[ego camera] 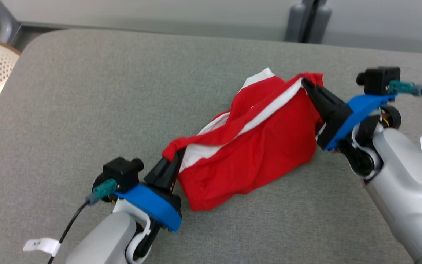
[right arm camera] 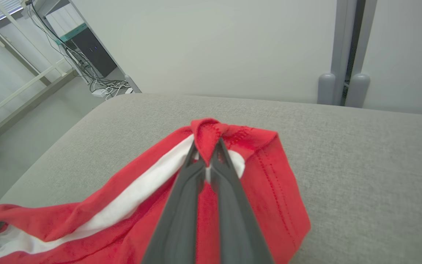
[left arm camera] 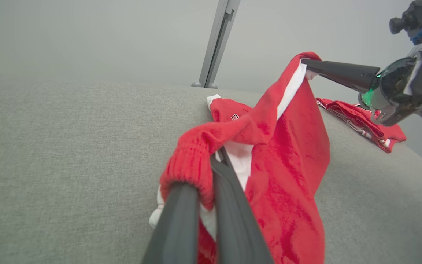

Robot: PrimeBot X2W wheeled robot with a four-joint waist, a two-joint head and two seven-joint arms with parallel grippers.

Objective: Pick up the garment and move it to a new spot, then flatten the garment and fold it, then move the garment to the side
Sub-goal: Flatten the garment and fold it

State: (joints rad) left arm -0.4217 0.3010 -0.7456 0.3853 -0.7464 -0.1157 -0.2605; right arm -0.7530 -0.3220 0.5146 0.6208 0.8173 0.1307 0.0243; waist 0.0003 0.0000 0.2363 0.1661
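Left gripper (ego camera: 174,156): jaws pressed together, pinching ribbed red edge of garment (ego camera: 262,150). Right gripper (ego camera: 306,83): jaws clamped on opposite red corner, beside white stripe. Garment strung between both grippers, upper edge lifted, lower part resting mid grey padded surface (ego camera: 86,110). Second red cloth (left arm camera: 357,117) near surface's right edge, apart.

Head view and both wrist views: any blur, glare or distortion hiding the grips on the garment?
Head view: slightly soft, even light, no glare, garment legible. Left wrist view: wide-angle stretch, left hand soft up close, grip readable. Right wrist view: stitching sharp at the right hand, no glare.
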